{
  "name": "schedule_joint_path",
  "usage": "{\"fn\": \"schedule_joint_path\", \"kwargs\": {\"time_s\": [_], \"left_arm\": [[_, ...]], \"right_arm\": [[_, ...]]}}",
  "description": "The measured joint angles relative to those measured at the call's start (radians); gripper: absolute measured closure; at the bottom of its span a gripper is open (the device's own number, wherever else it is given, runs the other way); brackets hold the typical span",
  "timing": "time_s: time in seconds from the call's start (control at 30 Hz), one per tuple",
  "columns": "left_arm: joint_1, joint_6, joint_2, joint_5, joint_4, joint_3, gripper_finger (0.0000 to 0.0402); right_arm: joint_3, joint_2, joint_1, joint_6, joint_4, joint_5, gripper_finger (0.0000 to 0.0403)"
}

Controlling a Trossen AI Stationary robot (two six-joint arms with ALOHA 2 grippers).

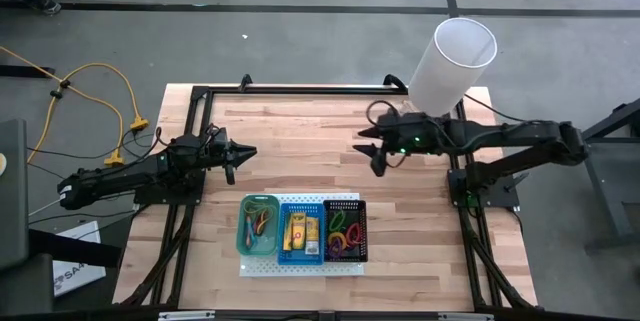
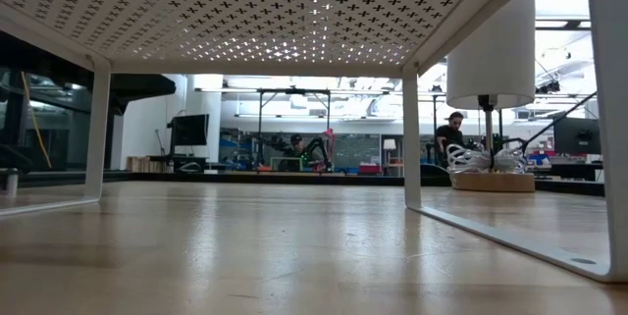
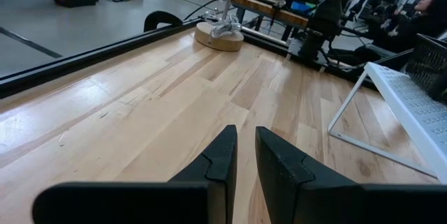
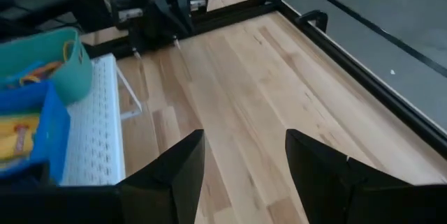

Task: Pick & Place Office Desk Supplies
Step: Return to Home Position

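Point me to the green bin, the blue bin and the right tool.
green bin (image 1: 257, 226), high view, on its inner floor among the bands.
blue bin (image 1: 301, 232), high view, on the yellow packets' edge, mid-bin.
right tool (image 4: 244, 165), right wrist view, midway between its open fingertips.

smooth pale wood table, matt plastic bins

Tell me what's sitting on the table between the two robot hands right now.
Nothing: the high view shows only bare wooden table between the left hand and the right hand. The white perforated board with its bins lies nearer the front edge.
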Motion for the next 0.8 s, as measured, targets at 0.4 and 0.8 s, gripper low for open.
{"fn": "schedule_joint_path", "kwargs": {"time_s": [0.4,0.8], "left_arm": [[0.0,0.0,0.0,0.0,0.0,0.0,0.0351],[0.0,0.0,0.0,0.0,0.0,0.0,0.0351]], "right_arm": [[-0.324,-0.246,-0.024,-0.004,0.195,-0.003,0.0215],[-0.48,-0.47,-0.068,-0.006,0.24,-0.042,0.0215]]}}
